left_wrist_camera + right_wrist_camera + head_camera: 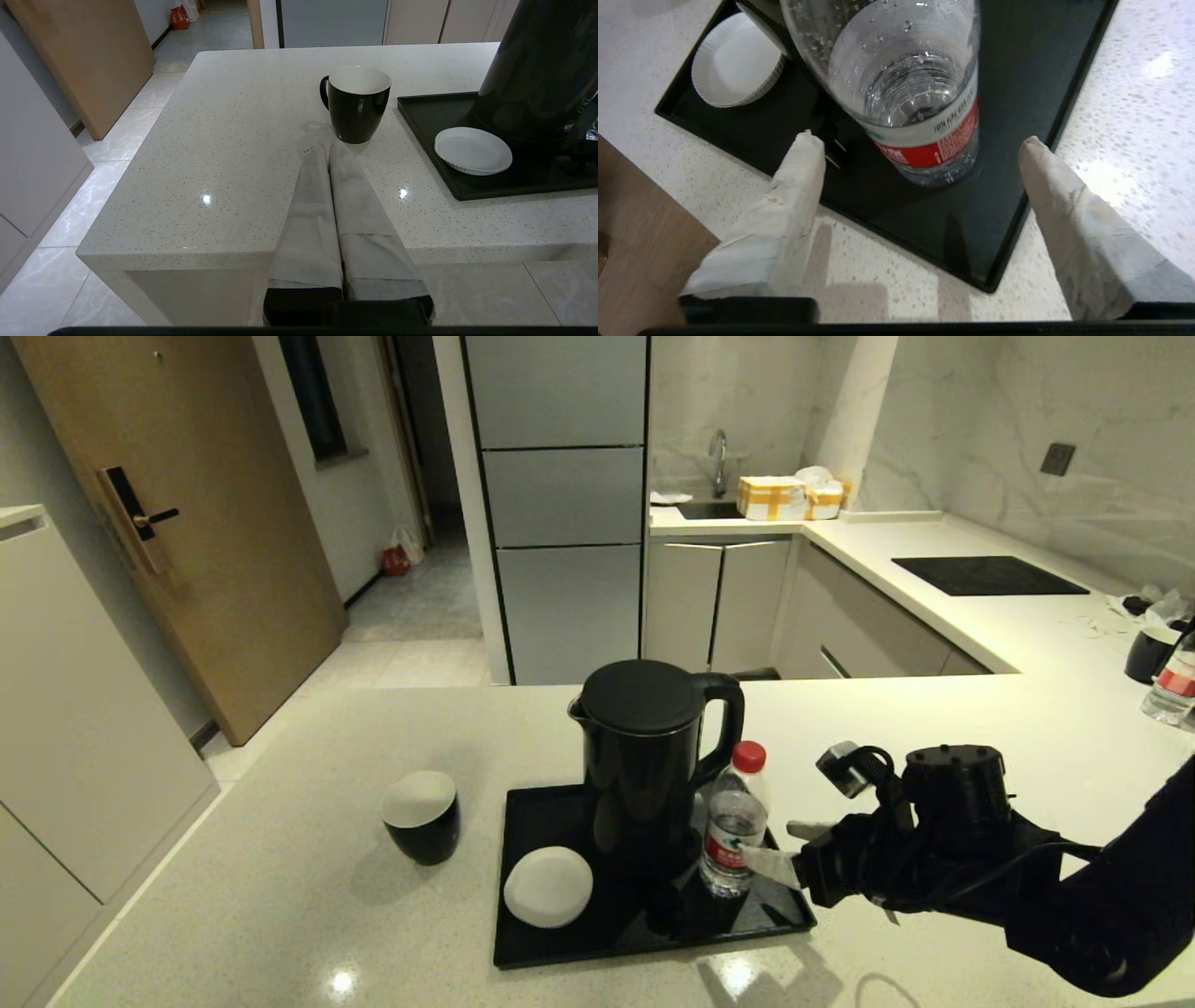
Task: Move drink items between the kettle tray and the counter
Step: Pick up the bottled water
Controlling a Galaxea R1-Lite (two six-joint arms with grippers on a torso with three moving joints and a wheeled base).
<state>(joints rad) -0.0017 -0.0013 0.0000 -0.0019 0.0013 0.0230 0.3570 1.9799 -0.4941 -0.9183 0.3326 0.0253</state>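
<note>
The right gripper [920, 144] hovered at the lower right of the head view, its fingers [798, 158] spread wide either side of the water bottle [734, 821] without touching it, apparently lined up to grasp it. The bottle stood upright on the kettle tray [560, 947], just beside the kettle [644, 756]. Left of the tray, the cup [421, 817] sat on the tabletop [280, 896], with the left gripper [329, 149] parked near it, fingers pressed together.

Speckled counter [280, 896], black tray [560, 943], cup [421, 817] beside it
</note>
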